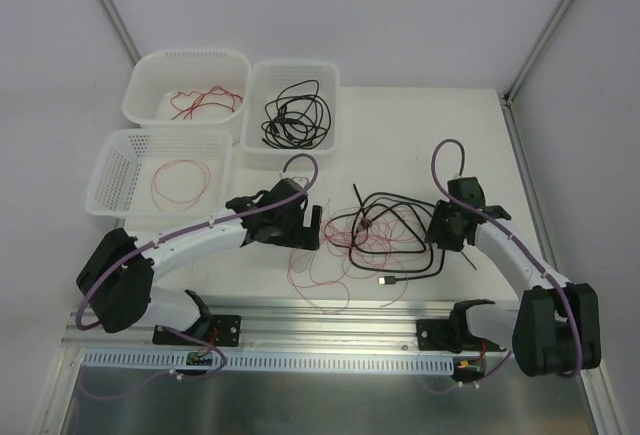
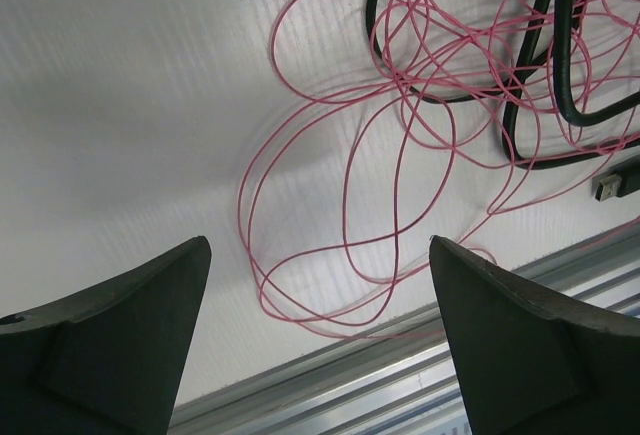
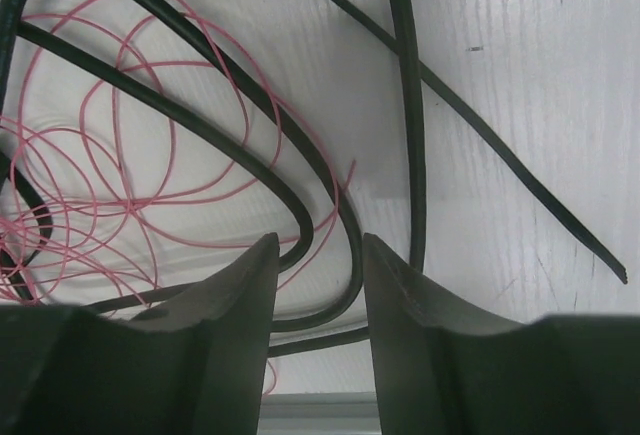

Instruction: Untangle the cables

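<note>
The cables lie tangled on the white table between my two arms. Thick black cables (image 1: 405, 220) loop on the right and thin red wires (image 1: 330, 265) spread left and forward. A small plug end (image 1: 385, 281) lies at the front. My left gripper (image 1: 310, 225) hovers at the tangle's left edge, open wide, with red wire loops (image 2: 410, 80) beyond and below its fingers (image 2: 320, 245). My right gripper (image 1: 440, 230) is low over the right side. Its fingers (image 3: 320, 240) stand a narrow gap apart, with black cable loops (image 3: 410, 105) running under that gap, untouched.
Three white baskets stand at the back left: one (image 1: 150, 75) holds red wire, one (image 1: 290, 67) holds black cable, one (image 1: 115, 170) holds a red wire loop. A metal rail (image 1: 330, 315) runs along the near edge. A thin black strand (image 3: 520, 175) trails right.
</note>
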Controlling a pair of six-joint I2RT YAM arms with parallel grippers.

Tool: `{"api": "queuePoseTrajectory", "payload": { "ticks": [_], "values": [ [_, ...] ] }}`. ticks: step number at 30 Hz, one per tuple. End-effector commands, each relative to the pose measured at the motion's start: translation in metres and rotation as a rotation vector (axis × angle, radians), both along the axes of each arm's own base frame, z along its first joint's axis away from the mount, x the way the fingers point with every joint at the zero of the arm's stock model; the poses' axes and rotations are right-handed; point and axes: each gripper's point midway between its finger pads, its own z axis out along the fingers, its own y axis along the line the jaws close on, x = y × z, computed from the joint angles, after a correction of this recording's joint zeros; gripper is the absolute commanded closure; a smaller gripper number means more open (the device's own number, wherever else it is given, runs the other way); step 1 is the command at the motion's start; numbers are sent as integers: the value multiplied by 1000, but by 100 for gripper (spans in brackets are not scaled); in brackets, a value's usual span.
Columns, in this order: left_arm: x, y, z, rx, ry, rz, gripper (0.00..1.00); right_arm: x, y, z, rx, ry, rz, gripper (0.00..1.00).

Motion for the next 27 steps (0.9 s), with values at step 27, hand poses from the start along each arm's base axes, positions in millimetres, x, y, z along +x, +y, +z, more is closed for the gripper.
{"api": "queuePoseTrajectory", "payload": {
  "ticks": [27],
  "values": [
    [27, -14, -51, 53, 66, 104, 16, -31, 12, -42, -153, 154, 60, 97]
  ]
}}
